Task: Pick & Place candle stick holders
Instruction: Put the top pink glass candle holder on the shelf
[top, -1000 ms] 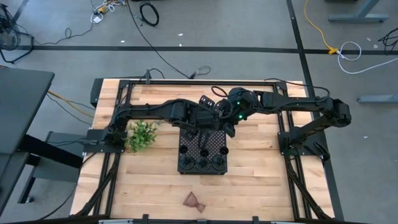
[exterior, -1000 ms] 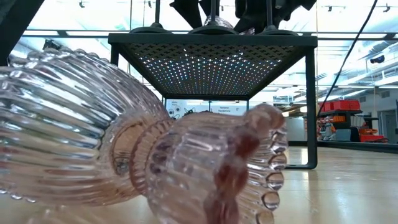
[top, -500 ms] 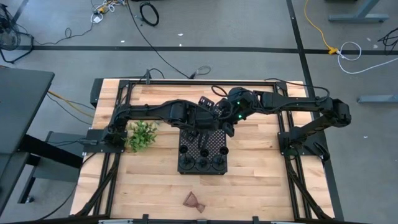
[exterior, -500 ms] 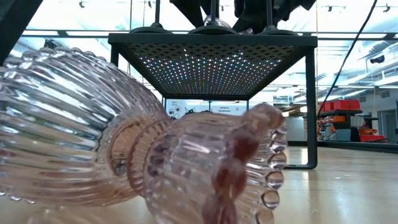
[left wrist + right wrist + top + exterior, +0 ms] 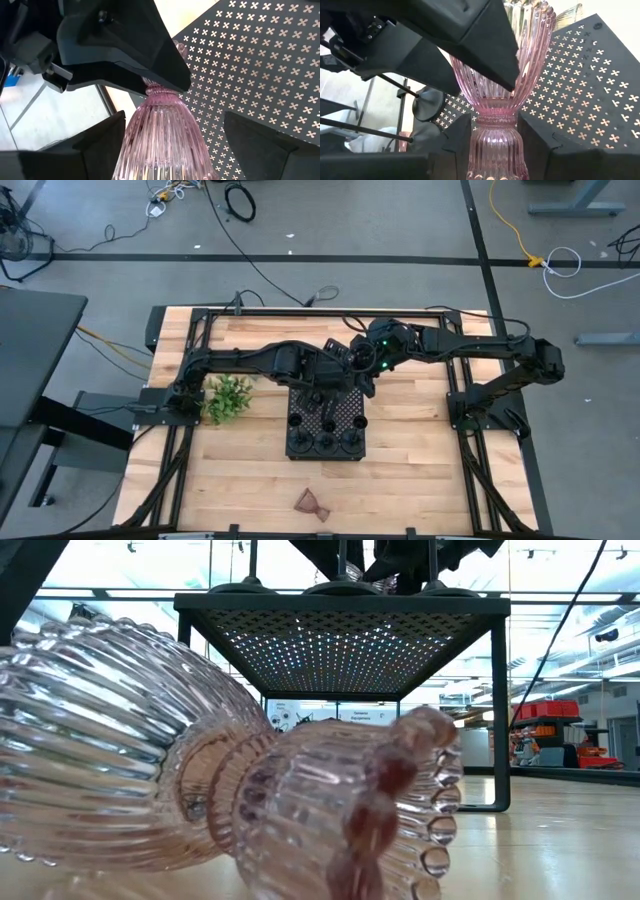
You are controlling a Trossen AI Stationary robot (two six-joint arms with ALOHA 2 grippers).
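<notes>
Your right gripper (image 5: pixel 490 165) pinches a pink glass cup (image 5: pixel 495 135) at its waist above the tray's (image 5: pixel 325 420) far edge; your left gripper (image 5: pixel 170 145) straddles the cup's other end (contact unclear). The left has edged slightly toward the front; the right has risen slightly.

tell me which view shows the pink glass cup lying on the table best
The low view: the fallen pink glass cup fills its foreground, on its side. The high view shows it only as a small shape near the table's front edge. The wrist views show a different pink cup.

We reach both arms inward over the table's far middle, our left gripper (image 5: pixel 335 372) and right gripper (image 5: pixel 365 376) meeting close together, only the right clamped around something.
</notes>
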